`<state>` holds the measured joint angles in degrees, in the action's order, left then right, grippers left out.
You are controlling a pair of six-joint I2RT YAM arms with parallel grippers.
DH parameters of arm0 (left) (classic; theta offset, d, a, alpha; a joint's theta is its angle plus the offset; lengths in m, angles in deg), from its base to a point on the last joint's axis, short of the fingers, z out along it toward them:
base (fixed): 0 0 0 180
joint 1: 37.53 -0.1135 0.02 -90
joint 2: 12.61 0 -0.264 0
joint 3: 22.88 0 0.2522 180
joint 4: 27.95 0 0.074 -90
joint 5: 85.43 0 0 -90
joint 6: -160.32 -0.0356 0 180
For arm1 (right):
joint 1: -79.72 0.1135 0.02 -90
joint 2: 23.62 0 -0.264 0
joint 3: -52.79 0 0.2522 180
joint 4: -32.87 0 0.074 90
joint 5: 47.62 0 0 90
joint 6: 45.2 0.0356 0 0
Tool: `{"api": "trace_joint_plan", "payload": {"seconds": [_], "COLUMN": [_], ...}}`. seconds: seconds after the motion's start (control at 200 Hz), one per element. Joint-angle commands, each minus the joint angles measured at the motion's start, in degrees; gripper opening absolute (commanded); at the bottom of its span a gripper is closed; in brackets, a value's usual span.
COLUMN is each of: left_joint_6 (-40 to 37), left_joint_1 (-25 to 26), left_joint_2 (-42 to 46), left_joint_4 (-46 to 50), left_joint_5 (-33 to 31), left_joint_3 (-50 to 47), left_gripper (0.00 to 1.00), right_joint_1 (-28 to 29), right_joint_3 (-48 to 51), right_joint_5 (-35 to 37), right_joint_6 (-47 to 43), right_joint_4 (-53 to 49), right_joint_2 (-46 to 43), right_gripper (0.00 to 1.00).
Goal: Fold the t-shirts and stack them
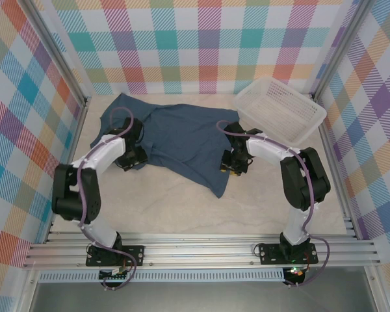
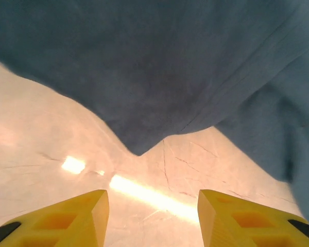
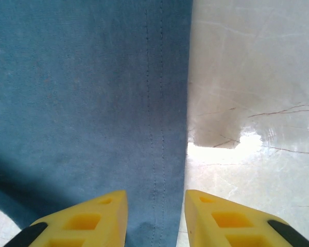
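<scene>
The dark slate-blue t-shirt (image 1: 182,138) lies spread and rumpled across the back half of the table, one corner trailing toward the front. My left gripper (image 1: 134,159) sits at the shirt's left edge. In the left wrist view it (image 2: 152,221) is open over bare table, and the shirt's edge (image 2: 144,67) lies just ahead of the yellow fingertips (image 2: 80,213). My right gripper (image 1: 233,166) is at the shirt's right edge. In the right wrist view its jaws (image 3: 155,216) stand apart, straddling the stitched hem of the shirt (image 3: 82,103), which lies flat between them.
A white mesh basket (image 1: 281,108) stands tilted at the back right, close behind my right arm. The pale table (image 1: 182,208) runs bare from the shirt to the front rail. Checked walls close in both sides and the back.
</scene>
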<state>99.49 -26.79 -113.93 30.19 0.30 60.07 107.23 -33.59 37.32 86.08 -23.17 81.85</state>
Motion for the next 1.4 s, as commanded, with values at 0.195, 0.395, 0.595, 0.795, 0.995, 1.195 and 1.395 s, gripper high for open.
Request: {"api": "trace_joint_plan", "payload": {"seconds": [0.195,0.395,0.595,0.795,0.995,1.195,1.395], "left_joint_6": [-3.35,-6.37,-6.43,-0.73,4.99,7.80,6.33], "left_joint_1": [-0.37,-0.46,-0.54,-0.54,-0.84,-1.92,-3.56], "left_joint_2": [-5.12,-6.96,-4.16,5.84,18.32,25.28,26.67], "left_joint_4": [-2.21,-4.56,-3.27,4.93,15.42,19.81,20.65], "left_joint_5": [-5.47,-6.38,-5.71,-1.66,-4.18,-5.67,-2.89], "left_joint_3": [1.09,2.93,3.26,-1.75,-7.95,-15.44,-18.58], "left_gripper": [0.43,0.27,0.00,0.00,0.00,0.00,0.28], "right_joint_1": [0.00,0.03,0.09,0.09,0.39,1.66,2.63], "right_joint_3": [2.66,3.01,3.27,3.60,3.76,0.88,-2.00], "right_joint_5": [-0.48,-0.48,-0.05,0.96,0.71,1.08,2.05], "right_joint_6": [0.73,0.60,0.47,0.54,0.25,-0.17,-0.20], "right_joint_4": [-0.52,-0.64,-1.02,-1.39,-1.23,-2.35,-3.18], "right_joint_2": [-4.24,-4.31,-4.11,-4.04,-3.54,-0.78,1.53], "right_gripper": [0.35,0.35,0.35,0.35,0.35,0.35,0.35]}}
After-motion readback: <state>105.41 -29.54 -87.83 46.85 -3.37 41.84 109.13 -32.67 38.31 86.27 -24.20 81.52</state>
